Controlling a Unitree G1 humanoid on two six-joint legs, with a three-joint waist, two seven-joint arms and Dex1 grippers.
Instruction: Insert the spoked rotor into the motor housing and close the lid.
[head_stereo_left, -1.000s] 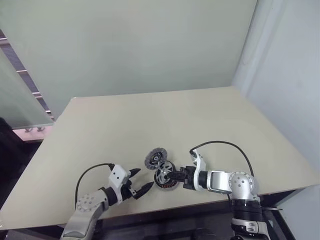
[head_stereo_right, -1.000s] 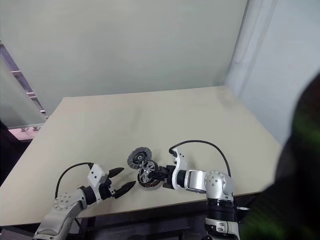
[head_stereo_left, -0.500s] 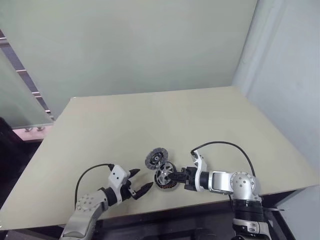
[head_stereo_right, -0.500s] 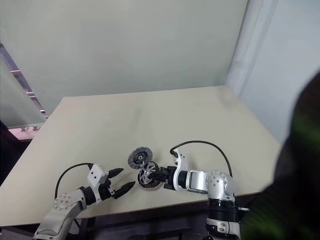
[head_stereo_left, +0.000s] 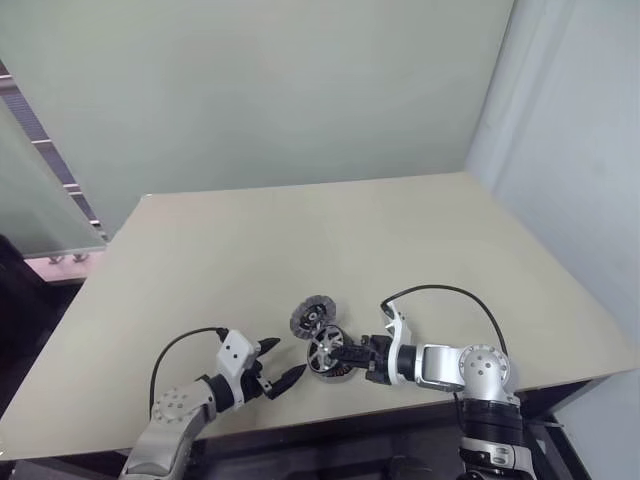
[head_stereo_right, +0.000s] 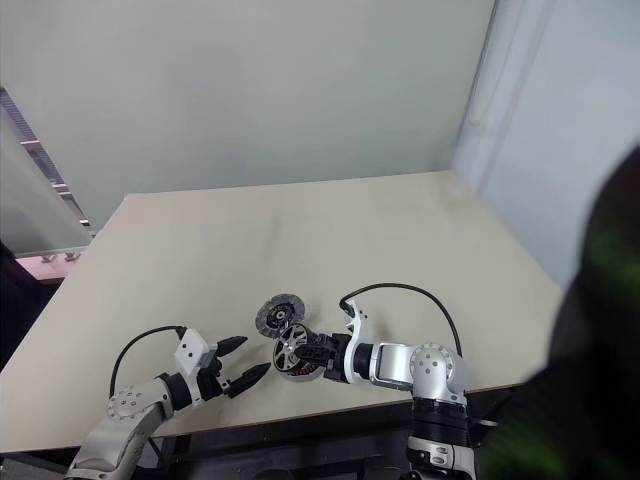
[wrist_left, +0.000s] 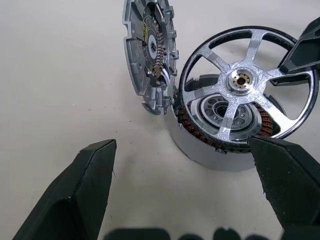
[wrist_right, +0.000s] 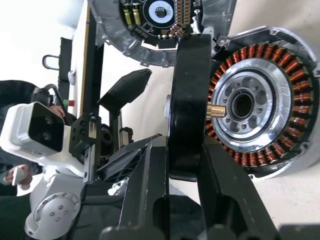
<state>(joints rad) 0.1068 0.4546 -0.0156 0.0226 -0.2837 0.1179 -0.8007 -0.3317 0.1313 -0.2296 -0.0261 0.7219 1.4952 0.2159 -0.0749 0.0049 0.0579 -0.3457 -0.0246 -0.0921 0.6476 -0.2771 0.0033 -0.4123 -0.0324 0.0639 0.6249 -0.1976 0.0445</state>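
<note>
Right gripper clamped on spoked rotor, left gripper spread beside motor housing: square the rotor's 1 brass shaft to the housing's bore before you press.

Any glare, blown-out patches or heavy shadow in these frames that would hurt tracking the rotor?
Left wrist view: bright glints on the silver spokes of the spoked rotor, only a soft shadow beside the motor housing. Right wrist view: the background past the table is blown to white, and the rotor's rim reads near-black. Right eye view: a dark shape covers the right edge.
</note>
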